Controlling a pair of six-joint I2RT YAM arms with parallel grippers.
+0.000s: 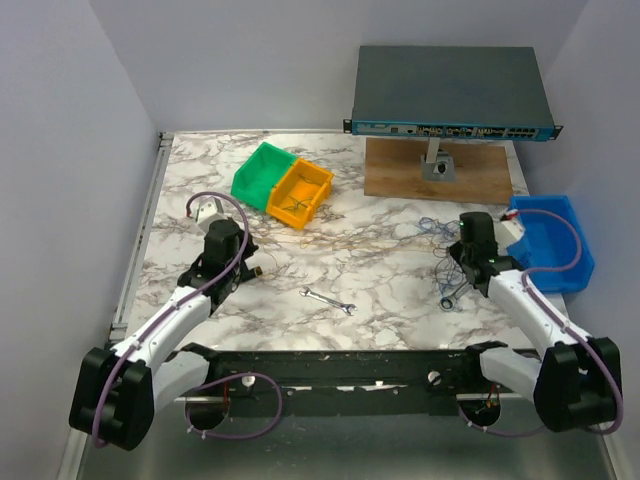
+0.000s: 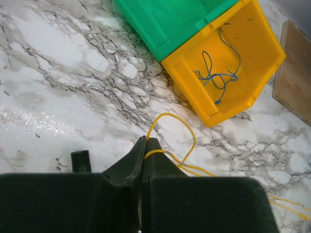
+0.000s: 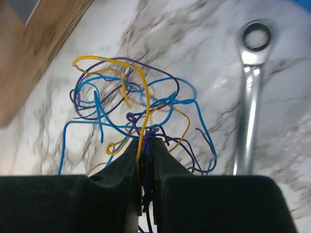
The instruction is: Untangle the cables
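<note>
Toward the right edge of the marble table [image 1: 200,190], just beside a blue bin [image 1: 545,250]: the cables [image 3: 130,116], a loose clump of very thin blue, yellow and purple strands, looped over one another on the marble

Clamped at the near side of that clump, the right gripper [image 3: 146,141], jaws all but together, with one yellow strand and a small bunch of purple ones running down between the fingers

Just beside the clump, a silver ring wrench [image 3: 250,97], flat on the marble, close to the outermost blue and purple loops; touching or not, impossible to tell

Toward the left edge, the left gripper [image 2: 146,141], tips pressed together on a single yellow wire [image 2: 167,114]. From the tips, one open loop of it up and over onto the marble, then back down and away under the gripper body

Beyond that gripper, toward the far edge: a green bin [image 1: 262,172] and a yellow bin [image 2: 228,63], touching side by side. On the floor of the yellow one, a blue wire [image 2: 214,77], curled on itself

At the far right corner, a wooden board [image 1: 400,175], and raised above it on a stand a dark network switch [image 1: 450,85]

Near the middle of the near edge, a small wrench [image 1: 328,301], flat, between the two arms and well apart from both grippers
</note>
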